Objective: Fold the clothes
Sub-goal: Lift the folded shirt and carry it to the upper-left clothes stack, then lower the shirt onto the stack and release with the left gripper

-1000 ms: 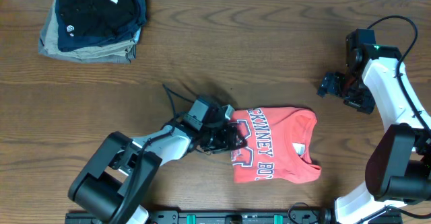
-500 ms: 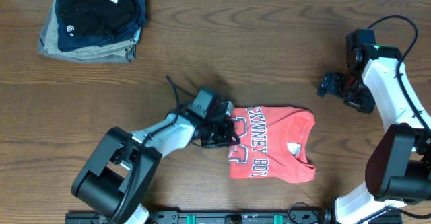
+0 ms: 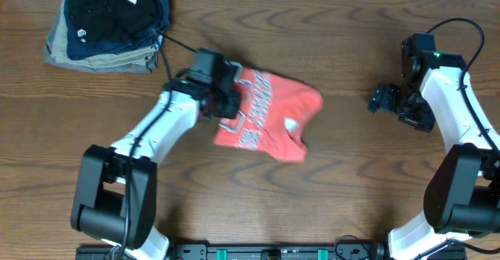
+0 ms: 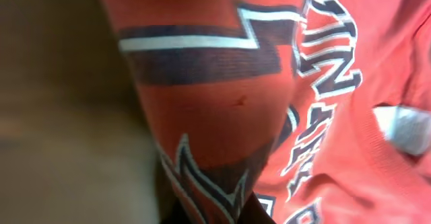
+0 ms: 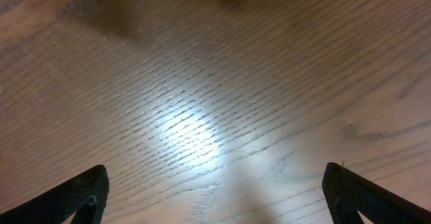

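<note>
a dark wood counter [image 3: 336,33] fills the view, with a stack of folded garments [image 3: 109,26] in its far left corner. the folded red t-shirt [image 3: 273,112] is mid-counter, its long axis crosswise and slightly tilted. its lettering is toward the left pincer [image 3: 224,104] and its neck label [image 3: 291,125] toward the right end. that pincer looks clamped on the shirt's left edge, so the cloth trails rightward from it. the right pincer [image 3: 384,98] hangs well apart, spread wide and empty. the left arm is nearer.
</note>
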`<state>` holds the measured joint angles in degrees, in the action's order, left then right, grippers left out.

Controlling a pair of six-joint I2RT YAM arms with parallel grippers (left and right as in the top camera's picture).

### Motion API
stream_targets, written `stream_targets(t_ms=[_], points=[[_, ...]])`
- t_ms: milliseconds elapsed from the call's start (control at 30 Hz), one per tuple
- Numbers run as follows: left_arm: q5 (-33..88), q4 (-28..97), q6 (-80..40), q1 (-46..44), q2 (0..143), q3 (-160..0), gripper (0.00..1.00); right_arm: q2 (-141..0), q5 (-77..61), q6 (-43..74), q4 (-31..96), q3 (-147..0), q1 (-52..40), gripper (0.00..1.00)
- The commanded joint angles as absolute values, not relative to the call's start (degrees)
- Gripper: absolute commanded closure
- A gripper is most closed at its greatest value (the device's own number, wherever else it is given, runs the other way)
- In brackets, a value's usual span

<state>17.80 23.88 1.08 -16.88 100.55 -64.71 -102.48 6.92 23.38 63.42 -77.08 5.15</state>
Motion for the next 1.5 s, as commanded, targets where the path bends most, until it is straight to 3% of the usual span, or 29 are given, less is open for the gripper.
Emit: stream_targets(t_ms=[0,433,800,1467], points=[[6.31,19.53,10.52,-14.11,100.95,-65.91,0.94,-102.54,7.05,22.65,63.46,-77.12,5.45,0.01],[0.36,-7.16,19.09,-5.80,100.97,-65.93,0.94,-102.54,7.05,22.65,63.46,-77.12,5.45,0.01],[0.36,-17.43,19.09,-0.16,100.97,-67.85,0.94,-102.54,7.05,22.65,63.46,-77.12,5.45,0.01],[0.30,-26.89,18.57,0.43,102.63,-72.18,0.94,-102.54,7.05,22.65,63.46,-77.12,5.45,0.01]])
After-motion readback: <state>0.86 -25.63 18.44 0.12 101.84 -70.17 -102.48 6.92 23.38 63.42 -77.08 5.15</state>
